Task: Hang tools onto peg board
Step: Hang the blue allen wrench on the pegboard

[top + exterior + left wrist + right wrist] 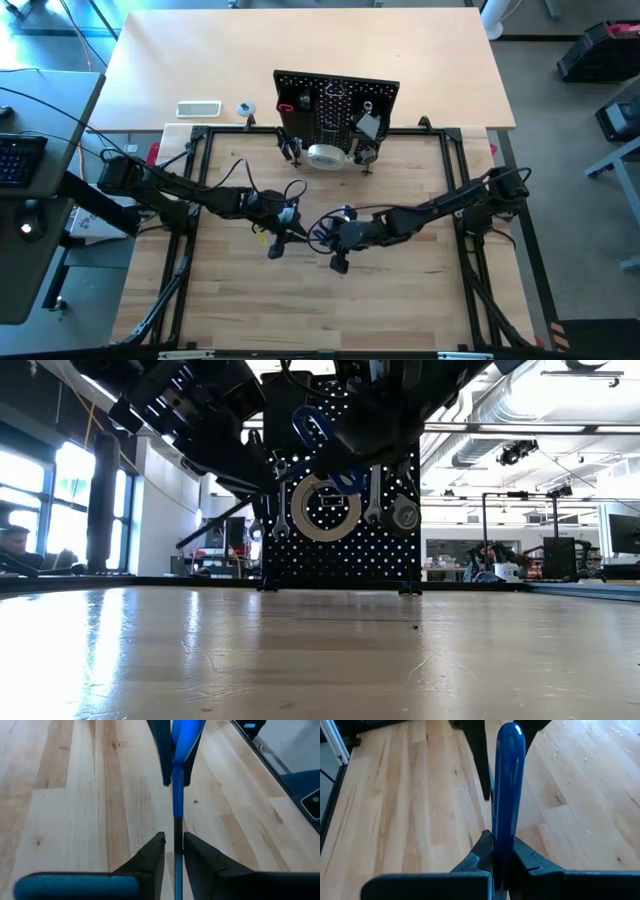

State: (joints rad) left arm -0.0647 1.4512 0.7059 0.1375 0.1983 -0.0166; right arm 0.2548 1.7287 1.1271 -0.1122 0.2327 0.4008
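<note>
R claw (pixel 501 851) sits clenched on the blue-handled scissors, handle pinched right between its fingers. L claw (pixel 174 851) has its fingers just either side of the scissors' blades, narrow gap; can't tell if it grips yet. Both meet mid-surface (pixel 400 290), approx centre in the high view, scissors held off the wood. Looks like a handover step, R to L. Peg board (pixel 335 105) stands at 12 o'clock, w/ tape roll (pixel 326 156) and wrenches (pixel 283 510) hung already. Next: L must clamp the blades firmly before R lets go, then carry to a free hook.
</note>
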